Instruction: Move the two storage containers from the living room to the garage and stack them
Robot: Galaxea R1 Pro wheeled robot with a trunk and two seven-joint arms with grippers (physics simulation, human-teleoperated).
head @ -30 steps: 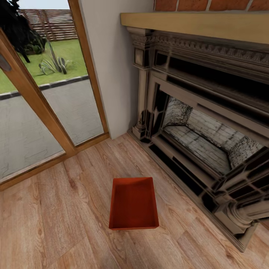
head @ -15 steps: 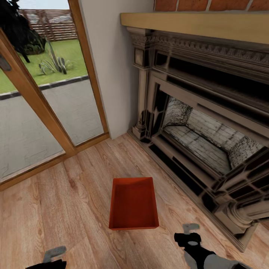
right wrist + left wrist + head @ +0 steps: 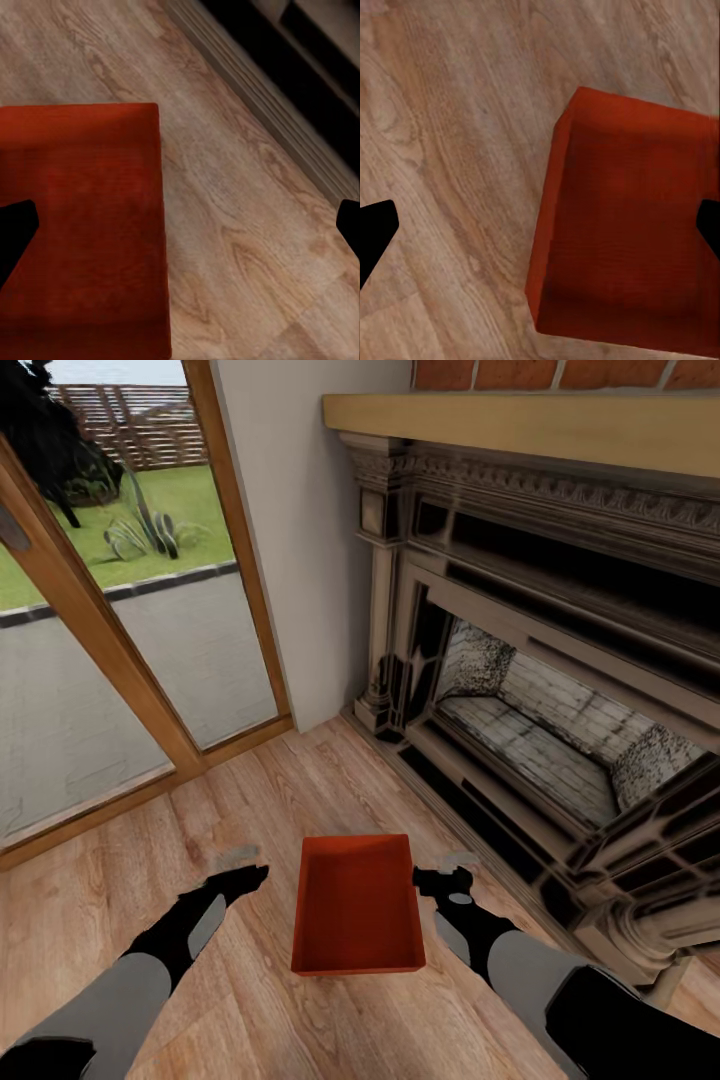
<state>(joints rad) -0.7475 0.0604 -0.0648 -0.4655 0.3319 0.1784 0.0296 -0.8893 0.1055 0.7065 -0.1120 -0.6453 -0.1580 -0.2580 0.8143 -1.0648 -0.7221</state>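
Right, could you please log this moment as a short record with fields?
room: living room, wood plank floor
container: one orange-red bin, open top up, empty, on the floor
fireplace: to the bin's right
left tool: beside the bin's left wall, apart from it
right tool: beside the bin's right wall
fingers: wide apart in both wrist views
carried: nothing

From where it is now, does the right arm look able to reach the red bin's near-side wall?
Probably yes. The right claw hovers open just beside the storage container, with only bare wood floor between; the fireplace stands clear behind.
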